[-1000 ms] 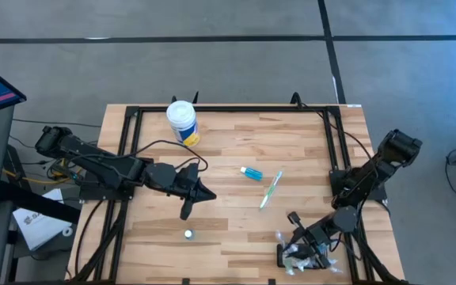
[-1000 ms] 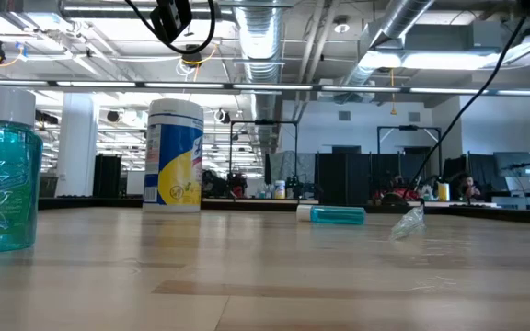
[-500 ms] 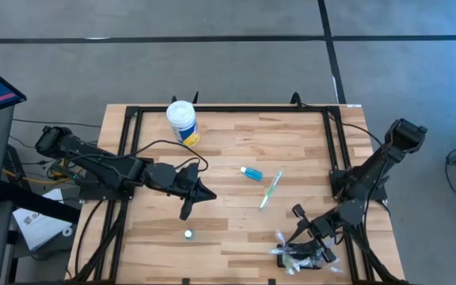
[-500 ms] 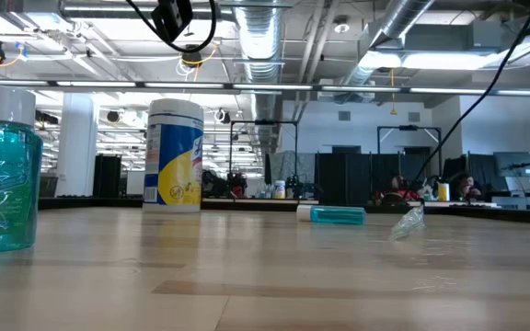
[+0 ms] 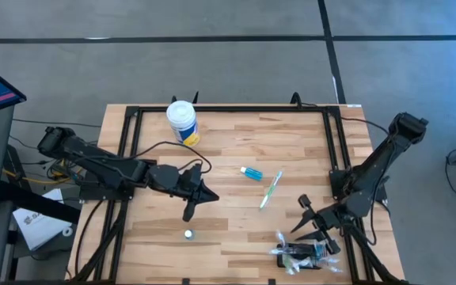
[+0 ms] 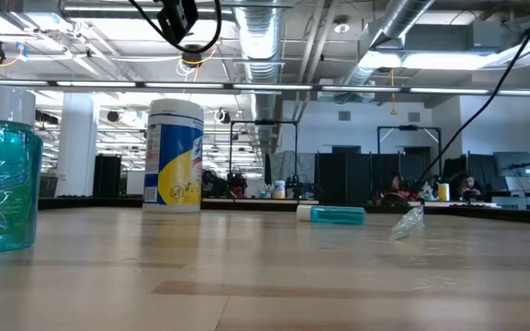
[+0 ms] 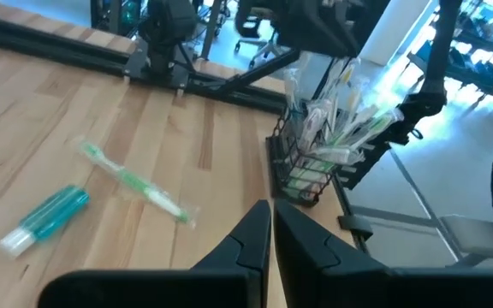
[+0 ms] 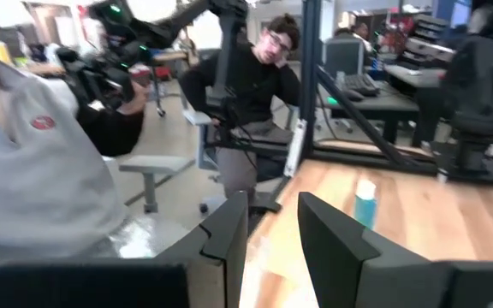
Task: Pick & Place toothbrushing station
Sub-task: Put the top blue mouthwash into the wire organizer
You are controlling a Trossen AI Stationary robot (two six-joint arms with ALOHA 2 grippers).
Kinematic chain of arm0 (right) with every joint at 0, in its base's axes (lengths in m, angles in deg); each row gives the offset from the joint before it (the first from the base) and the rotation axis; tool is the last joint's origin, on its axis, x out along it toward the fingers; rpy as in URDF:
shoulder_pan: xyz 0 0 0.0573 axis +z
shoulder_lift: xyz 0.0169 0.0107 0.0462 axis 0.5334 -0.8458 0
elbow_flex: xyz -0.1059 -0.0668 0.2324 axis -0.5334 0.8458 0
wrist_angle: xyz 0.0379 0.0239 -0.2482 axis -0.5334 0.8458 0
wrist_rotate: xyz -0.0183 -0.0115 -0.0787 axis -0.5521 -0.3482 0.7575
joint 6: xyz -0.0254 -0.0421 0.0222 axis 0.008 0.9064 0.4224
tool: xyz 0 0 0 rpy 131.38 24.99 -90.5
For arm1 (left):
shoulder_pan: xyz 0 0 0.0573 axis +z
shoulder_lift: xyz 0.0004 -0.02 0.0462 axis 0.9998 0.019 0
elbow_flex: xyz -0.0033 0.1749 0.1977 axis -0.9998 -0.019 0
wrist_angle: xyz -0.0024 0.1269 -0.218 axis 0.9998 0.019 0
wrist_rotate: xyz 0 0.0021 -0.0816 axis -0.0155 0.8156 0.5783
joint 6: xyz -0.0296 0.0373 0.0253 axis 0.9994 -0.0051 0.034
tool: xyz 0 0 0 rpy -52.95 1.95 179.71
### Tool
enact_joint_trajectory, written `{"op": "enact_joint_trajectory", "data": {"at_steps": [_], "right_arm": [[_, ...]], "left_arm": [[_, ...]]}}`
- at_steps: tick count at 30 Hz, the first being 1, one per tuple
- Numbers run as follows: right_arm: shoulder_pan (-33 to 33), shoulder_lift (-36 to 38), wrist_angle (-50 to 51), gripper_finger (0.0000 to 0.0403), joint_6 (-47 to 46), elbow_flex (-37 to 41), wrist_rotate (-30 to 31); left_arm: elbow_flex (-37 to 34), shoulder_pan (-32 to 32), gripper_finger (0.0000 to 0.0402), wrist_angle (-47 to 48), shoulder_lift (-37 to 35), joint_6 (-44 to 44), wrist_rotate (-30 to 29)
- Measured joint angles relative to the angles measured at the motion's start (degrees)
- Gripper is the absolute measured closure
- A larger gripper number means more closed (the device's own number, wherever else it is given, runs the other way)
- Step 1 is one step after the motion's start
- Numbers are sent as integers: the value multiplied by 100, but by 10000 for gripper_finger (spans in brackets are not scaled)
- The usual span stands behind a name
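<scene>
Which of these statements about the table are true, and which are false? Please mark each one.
1. The toothbrushing station stands near the right gripper. True.
2. The right gripper grips the station. False: its fingers are open and it is above the station, apart from it.
3. The green toothbrush lies flat on the table beside the small blue tube. True.
4. The white-lidded tub lies on its side. False: it stands upright.
5. The left gripper holds the toothbrush. False: its fingers are shut on nothing, over bare table.
</scene>
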Motion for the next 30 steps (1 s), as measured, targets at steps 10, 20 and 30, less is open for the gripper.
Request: {"op": "enact_joint_trajectory", "data": {"at_steps": [10,20,30], "right_arm": [[-7,315,598,305,-51,-2,563],[-191,415,877,305,-216,-4,1579],[-1703,460,3323,305,-1827,-705,1036]], "left_arm": [[-1,139,389,-461,848,-12,0],[-7,490,389,-511,1158,-12,-26],[-9,654,389,-529,1248,-12,-25]]}}
